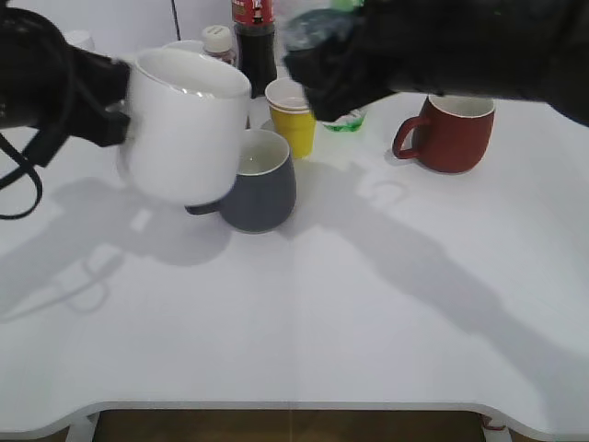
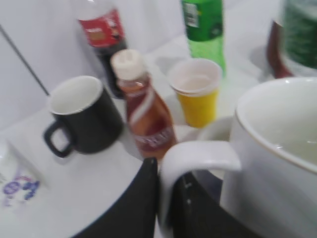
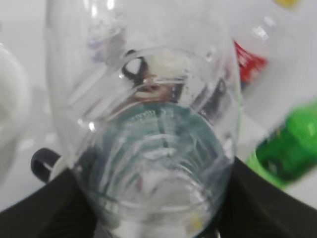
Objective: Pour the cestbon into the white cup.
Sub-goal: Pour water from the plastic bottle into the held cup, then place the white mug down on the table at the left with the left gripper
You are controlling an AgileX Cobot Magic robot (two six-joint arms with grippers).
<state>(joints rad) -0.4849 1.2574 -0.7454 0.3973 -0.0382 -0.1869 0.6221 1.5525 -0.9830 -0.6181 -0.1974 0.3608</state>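
My left gripper (image 2: 166, 183) is shut on the handle of the large white cup (image 2: 277, 148) and holds it off the table; in the exterior view the white cup (image 1: 184, 124) hangs at the left, in front of the grey mug. My right gripper (image 3: 153, 198) is shut on the clear ribbed cestbon bottle (image 3: 148, 124), which fills the right wrist view seen from its upper end. In the exterior view the cestbon (image 1: 313, 32) is blurred, held high at top centre in the right gripper (image 1: 327, 69), right of and above the cup's rim.
A grey mug (image 1: 262, 184), a yellow paper cup (image 1: 293, 115), a red mug (image 1: 451, 133), a cola bottle (image 1: 253, 37) and a small brown drink bottle (image 2: 146, 109) stand at the back. A black mug (image 2: 81, 114) and a green soda bottle (image 2: 203, 27) stand there too.
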